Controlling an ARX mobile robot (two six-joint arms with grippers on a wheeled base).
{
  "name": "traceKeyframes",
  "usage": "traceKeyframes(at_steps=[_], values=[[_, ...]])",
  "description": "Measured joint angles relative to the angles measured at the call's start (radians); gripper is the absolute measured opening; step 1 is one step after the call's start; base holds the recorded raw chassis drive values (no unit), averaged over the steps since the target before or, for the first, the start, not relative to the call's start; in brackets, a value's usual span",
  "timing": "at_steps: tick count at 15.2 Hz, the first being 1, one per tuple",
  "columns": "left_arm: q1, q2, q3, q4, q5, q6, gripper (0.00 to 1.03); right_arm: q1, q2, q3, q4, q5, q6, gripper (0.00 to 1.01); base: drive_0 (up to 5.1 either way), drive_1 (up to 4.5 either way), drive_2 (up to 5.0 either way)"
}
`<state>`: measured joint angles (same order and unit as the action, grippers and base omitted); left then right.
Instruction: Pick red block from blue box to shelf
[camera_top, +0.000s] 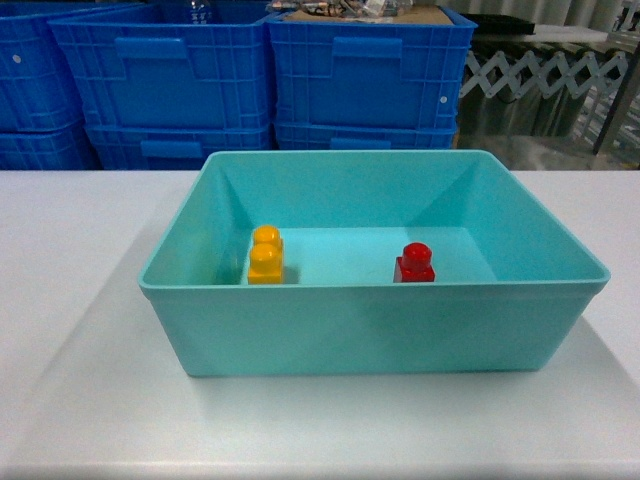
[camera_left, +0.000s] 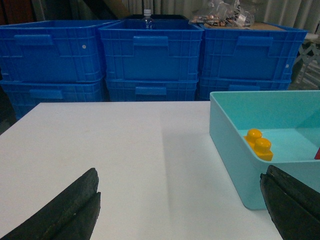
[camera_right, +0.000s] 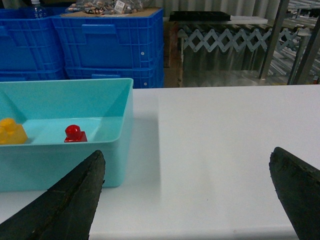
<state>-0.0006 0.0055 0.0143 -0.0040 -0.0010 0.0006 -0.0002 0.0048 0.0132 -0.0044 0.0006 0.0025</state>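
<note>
The right gripper (camera_right: 185, 195) is seen spread wide, nothing between its dark fingers (camera_right: 70, 200), held well above the white table (camera_right: 225, 140) just beside the blue box's (camera_right: 100, 165) right wall. The left gripper (camera_left: 180, 210) is likewise released and empty, poised beside the same box's left wall. Neither gripper appears in the head view.

Inside the blue box (camera_top: 370, 330) the red block (camera_top: 414, 263) is found upright on the floor, stud up, toward the right half and close to the near wall. A yellow brick (camera_top: 265, 254) stands well apart from it, toward the left wall. Behind the box, dark blue crates (camera_top: 260, 70) are stacked. Grey metal posts (camera_right: 300, 40) are visible beyond the table, behind and to the right of the box; whether they belong to the shelf cannot be told.

The picking step is judged not yet begun: the block lies untouched. Since the block sits nearer the right wall, the right gripper seems better placed. The next move calls for it to be moved over the rim, lowered straight down with jaws astride the block, and closed on its square sides, with the near wall avoided.
</note>
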Motion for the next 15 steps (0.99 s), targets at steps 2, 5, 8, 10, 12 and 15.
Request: traceKeyframes(at_steps=[2, 5, 8, 10, 12, 15], values=[[0.0, 0.0, 0.0, 0.0, 0.0, 0.0, 0.98, 0.0, 0.0, 0.0, 0.0, 0.0, 0.0, 0.98, 0.0, 0.0, 0.0], [0.0, 0.0, 0.0, 0.0, 0.0, 0.0, 0.98, 0.0, 0.0, 0.0, 0.0, 0.0, 0.0, 0.98, 0.0, 0.0, 0.0], [0.0, 0.0, 0.0, 0.0, 0.0, 0.0, 0.98, 0.0, 0.0, 0.0, 0.0, 0.0, 0.0, 0.98, 0.0, 0.0, 0.0], [0.0, 0.0, 0.0, 0.0, 0.0, 0.0, 0.98, 0.0, 0.0, 0.0, 0.0, 0.0, 0.0, 0.98, 0.0, 0.0, 0.0], [0.0, 0.0, 0.0, 0.0, 0.0, 0.0, 0.98, 0.0, 0.0, 0.0, 0.0, 0.0, 0.0, 0.98, 0.0, 0.0, 0.0], [0.0, 0.0, 0.0, 0.0, 0.0, 0.0, 0.98, 0.0, 0.0, 0.0, 0.0, 0.0, 0.0, 0.98, 0.0, 0.0, 0.0]])
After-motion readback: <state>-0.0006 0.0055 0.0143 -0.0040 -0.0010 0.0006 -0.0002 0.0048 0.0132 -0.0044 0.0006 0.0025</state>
